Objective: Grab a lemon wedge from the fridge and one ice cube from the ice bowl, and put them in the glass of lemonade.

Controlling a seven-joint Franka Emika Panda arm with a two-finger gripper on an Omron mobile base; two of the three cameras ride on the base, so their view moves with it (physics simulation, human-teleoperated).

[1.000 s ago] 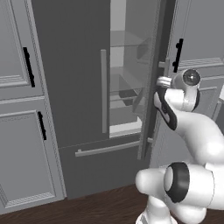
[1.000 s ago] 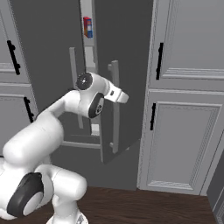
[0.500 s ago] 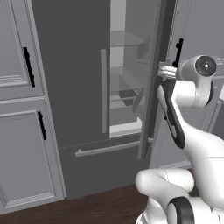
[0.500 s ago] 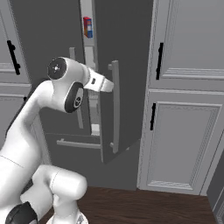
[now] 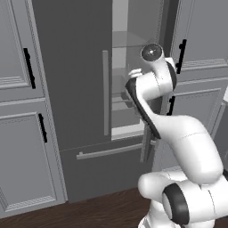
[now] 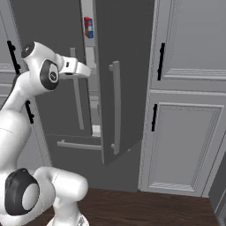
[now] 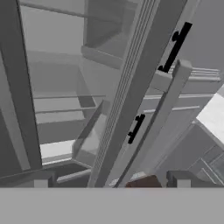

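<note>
**Door only partly open — watch the arm**

You have the fridge with its right door swung out part-way; reaching in could knock the arm against that door's edge. Grey cabinets flank it above a dark wood floor. A red carton sits at 12 o'clock inside. The gripper stands spread, empty. I cannot make out the lemon wedge.

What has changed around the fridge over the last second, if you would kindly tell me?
The gripper has let go of the handle of the right fridge door. Its jaws now stand wide open, and the hand has drawn back up and to the left of the handle. The arm's hand and wrist have swung across the opening. The fridge door stays ajar as before, and the red carton has not moved.
</note>
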